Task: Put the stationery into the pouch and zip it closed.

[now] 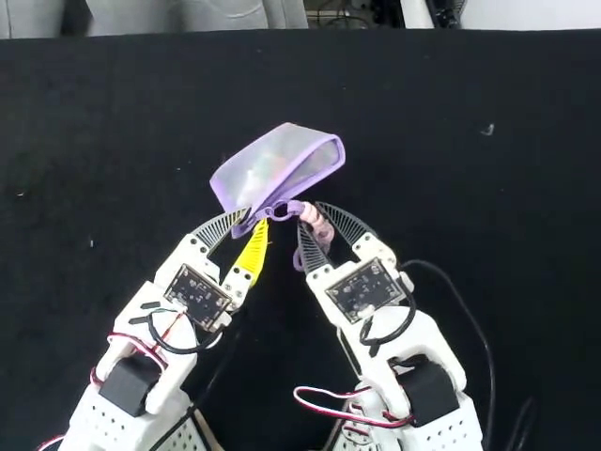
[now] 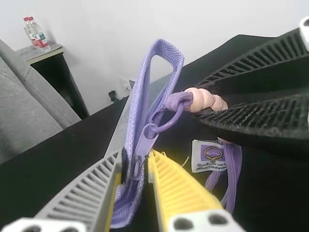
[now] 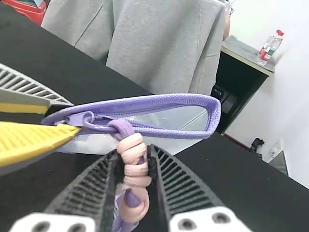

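The purple pouch [image 1: 277,169] with translucent sides is held up off the black table, and blurred coloured things show through its wall. My left gripper [image 1: 252,230], with one yellow finger, is shut on the pouch's zipper end [image 2: 133,169] beside the slider [image 2: 147,136]. My right gripper [image 1: 315,225] is shut on the pink beaded zipper pull [image 3: 133,162], which hangs from a purple ring [image 2: 172,120] on the slider. A purple cord and a tag [image 2: 210,154] dangle below. In the right wrist view the pouch's top edge [image 3: 159,102] gapes open along its length.
The black table [image 1: 488,188] spreads wide on all sides of the pouch. Grey upholstery [image 3: 154,38] stands past the far edge, with a dark side table holding bottles [image 3: 270,46]. Cables [image 1: 460,301] trail by the arm bases.
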Controlling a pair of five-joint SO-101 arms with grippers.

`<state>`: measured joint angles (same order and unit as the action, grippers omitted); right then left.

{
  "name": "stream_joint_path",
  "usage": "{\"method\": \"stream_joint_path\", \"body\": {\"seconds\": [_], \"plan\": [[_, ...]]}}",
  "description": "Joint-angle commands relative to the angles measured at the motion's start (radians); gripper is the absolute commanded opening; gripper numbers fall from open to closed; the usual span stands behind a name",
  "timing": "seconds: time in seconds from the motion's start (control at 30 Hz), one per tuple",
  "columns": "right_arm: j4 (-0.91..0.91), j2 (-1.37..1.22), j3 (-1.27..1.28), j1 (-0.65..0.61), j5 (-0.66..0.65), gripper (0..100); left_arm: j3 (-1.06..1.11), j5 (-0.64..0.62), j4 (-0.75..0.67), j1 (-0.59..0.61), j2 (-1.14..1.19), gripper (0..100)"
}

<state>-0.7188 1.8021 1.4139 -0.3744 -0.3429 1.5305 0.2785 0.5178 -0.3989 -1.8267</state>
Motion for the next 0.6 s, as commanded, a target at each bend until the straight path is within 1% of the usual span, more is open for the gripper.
{"method": "stream_joint_path", "body": {"seconds": [0.0,0.1,0.23,0.37,0.43,0.57], "plan": [[0.038,0.091,-0.077,0.064,-0.023,1.1,-0.002,0.002,0.006,0.022,0.005,3],[0.038,0.091,-0.097,0.072,-0.048,1.1,-0.002,0.002,0.006,0.022,0.005,3],[0.038,0.090,-0.134,0.117,-0.051,1.1,-0.002,0.002,0.006,0.022,0.005,3],[0.049,0.071,-0.150,0.135,-0.052,1.1,-0.002,0.002,0.006,0.022,0.005,3],[0.089,0.024,-0.151,0.144,-0.052,1.1,-0.002,0.002,0.006,0.022,0.005,3],[0.210,-0.148,-0.179,0.209,-0.052,1.1,-0.002,0.002,0.006,0.022,0.005,3]]}}
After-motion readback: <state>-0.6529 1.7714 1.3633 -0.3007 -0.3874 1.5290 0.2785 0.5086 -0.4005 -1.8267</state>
